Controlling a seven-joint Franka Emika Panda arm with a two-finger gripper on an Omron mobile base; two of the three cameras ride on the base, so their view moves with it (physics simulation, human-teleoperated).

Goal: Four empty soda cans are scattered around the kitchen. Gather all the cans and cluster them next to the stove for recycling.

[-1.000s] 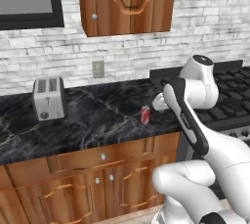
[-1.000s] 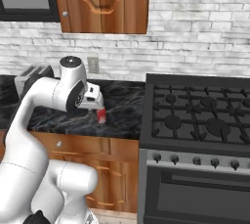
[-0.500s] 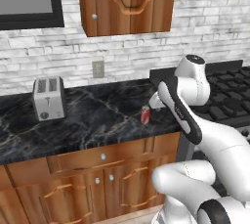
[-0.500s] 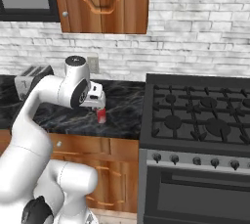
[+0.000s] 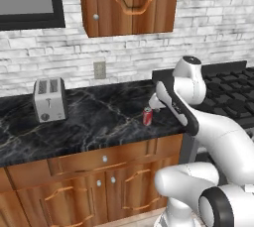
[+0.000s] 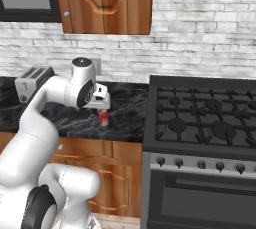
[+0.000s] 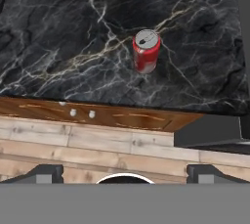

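**Open jaws hanging near a lone can on the tabletop**

At the left of the left base view, a silver toaster (image 5: 49,99) is sitting on the black marble tabletop (image 5: 94,122), to the left of a wall outlet (image 5: 99,69). Near the middle of that frame one red soda can (image 5: 147,116) is standing upright close to the tabletop's front edge. Just to its right the white arm is reaching across, its gripper (image 6: 102,99) hanging near the can; the jaws are standing wide apart and holding nothing. In the hand view the can is showing upper middle of the frame, silvery top facing the camera. At the right of the right base view the stove (image 6: 200,123) is standing just beside the tabletop, the can near it.
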